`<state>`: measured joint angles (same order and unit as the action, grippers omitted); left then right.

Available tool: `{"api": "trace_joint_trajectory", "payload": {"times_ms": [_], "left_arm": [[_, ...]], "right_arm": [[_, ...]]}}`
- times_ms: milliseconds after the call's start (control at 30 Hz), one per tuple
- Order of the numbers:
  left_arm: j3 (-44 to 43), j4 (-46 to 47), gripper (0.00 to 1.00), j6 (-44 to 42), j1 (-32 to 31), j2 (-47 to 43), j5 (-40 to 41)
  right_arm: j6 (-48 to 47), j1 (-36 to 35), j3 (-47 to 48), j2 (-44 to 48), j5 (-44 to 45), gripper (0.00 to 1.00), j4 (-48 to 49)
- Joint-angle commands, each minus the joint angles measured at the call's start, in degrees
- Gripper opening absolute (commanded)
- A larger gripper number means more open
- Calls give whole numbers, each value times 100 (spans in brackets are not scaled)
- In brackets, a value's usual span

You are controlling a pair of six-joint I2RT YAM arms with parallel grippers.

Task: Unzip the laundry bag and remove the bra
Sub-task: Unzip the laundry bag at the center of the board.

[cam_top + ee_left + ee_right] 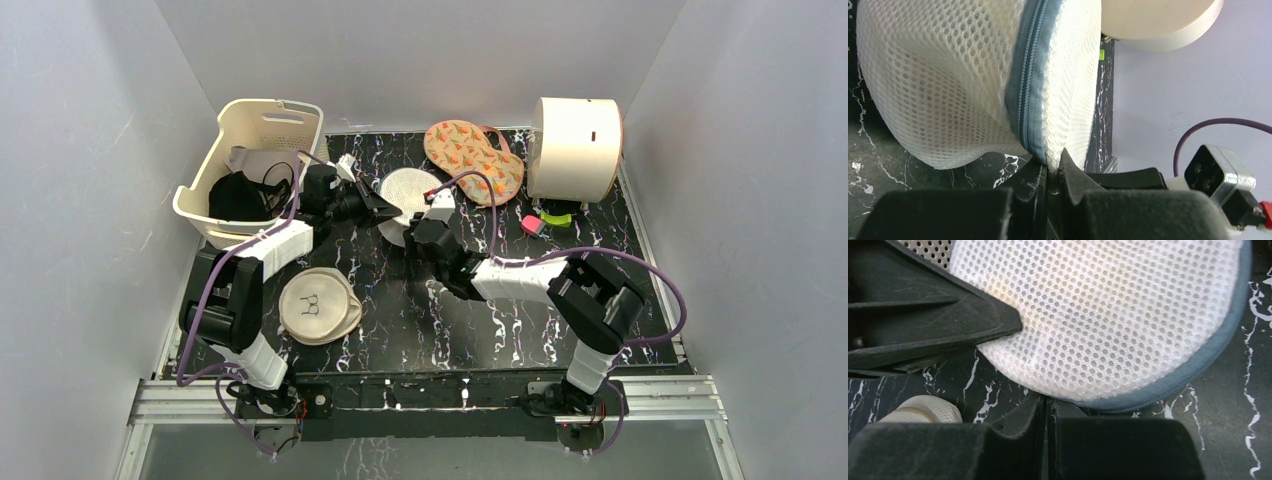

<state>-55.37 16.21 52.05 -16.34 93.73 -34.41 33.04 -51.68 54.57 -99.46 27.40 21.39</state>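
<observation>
Bag is sitting mid-table toward the back, between the two grippers, zipper rim closed all along the stretch that's showing. The bra isn't showing in any view, just a faint warm tint behind the mesh. Left gripper is clamping the rim at the bag's edge, with mesh and grey tape running straight into the closed jaws. Right gripper is closed tight against the rim right beside the left one. I can't tell whether it's gripping the zipper pull, a bit of tape or nothing, since the contact spot is hiding behind its own fingers. Main risk: if the right one is missing the pull, dragging along the rim is just going to slide off or spin the bag instead of opening it. If it's biting mesh rather than the pull, the pull force is going into the fabric and working against the left pinch, which could slip because it's only holding thin tape. The arms are also crowding each other, and the left finger is filling the corner of the right wrist view, so a swing around the rim could clip it. The top view is giving the layout, with basket on the left and beige pouch nearer the bases, but no grip detail. The left wrist view is the only one proving a solid hold. The right wrist view is showing the long closed zipper arc waiting to be run.
</observation>
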Motion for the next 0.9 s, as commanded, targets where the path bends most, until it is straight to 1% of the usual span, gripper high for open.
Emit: {"api": "trace_joint_trajectory", "payload": {"times_ms": [0, 133, 267, 400, 533, 667, 800, 867], "left_arm": [[-137, -134, 0, -166, -15, -334, -143], [-182, -214, 0, -233, -16, -328, -147], [-242, -303, 0, -314, -11, -298, -145], [-311, -295, 0, -347, -10, -202, -252], [-359, -411, 0, -422, -11, -128, -199], [-515, -783, 0, -654, -10, -98, 11], [-629, -1184, 37, -965, -25, -264, 421], [-660, -1388, 51, -1178, -39, -439, 819]], "right_arm": [[-271, 589, -230, 425, -203, 0, -69], [-383, 1290, -623, 633, -1110, 0, -139], [-770, 1743, -940, 827, -1776, 0, -133], [-1153, 2125, -986, 832, -2417, 0, -172], [-1628, 2202, -778, 840, -3083, 0, -335], [-1740, 2193, -667, 875, -3683, 0, -440], [-1651, 2148, -663, 899, -3976, 0, -514], [-1613, 2071, -634, 892, -4069, 0, -565]]}}
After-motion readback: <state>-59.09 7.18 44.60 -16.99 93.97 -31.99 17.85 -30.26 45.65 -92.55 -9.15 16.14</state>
